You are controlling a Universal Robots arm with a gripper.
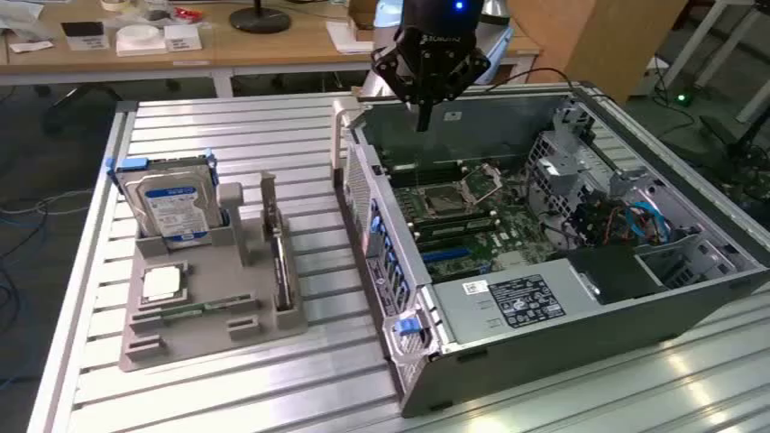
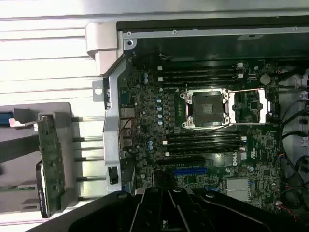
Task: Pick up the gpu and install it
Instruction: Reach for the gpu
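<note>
Exterior view: claw (image 1: 424, 122) hangs over the far end of the open computer case (image 1: 542, 361); its fingers are pressed together to a point with nothing between them; the tips sit by the case's far wall, above the motherboard (image 1: 463, 225).
The gpu (image 1: 279, 262) stands on edge in the grey holder (image 1: 205, 338) on the slatted table (image 1: 241, 135), on the exterior view's left of the case; it is near the case's left wall but apart from it.
The gpu is well apart from the claw, nearer the camera and to the exterior view's left of it; not yet picked up.
A hard drive (image 1: 175, 206) stands upright in the same holder, further left than the gpu.

Wrist view: claw (image 2: 169, 193) closed and empty; its black fingers meet over the motherboard (image 2: 145, 96), near the blue slot (image 2: 189, 170).
The processor socket (image 2: 207, 108) lies between two banks of memory slots (image 2: 200, 72).
The gpu (image 2: 50, 159) is seen edge-on from above, sitting in the holder (image 2: 19, 145) outside the case; brownish-green board along most of its length, black part at one end.
The case's metal wall (image 2: 112, 135) lies between gpu and claw; the two do not touch.
</note>
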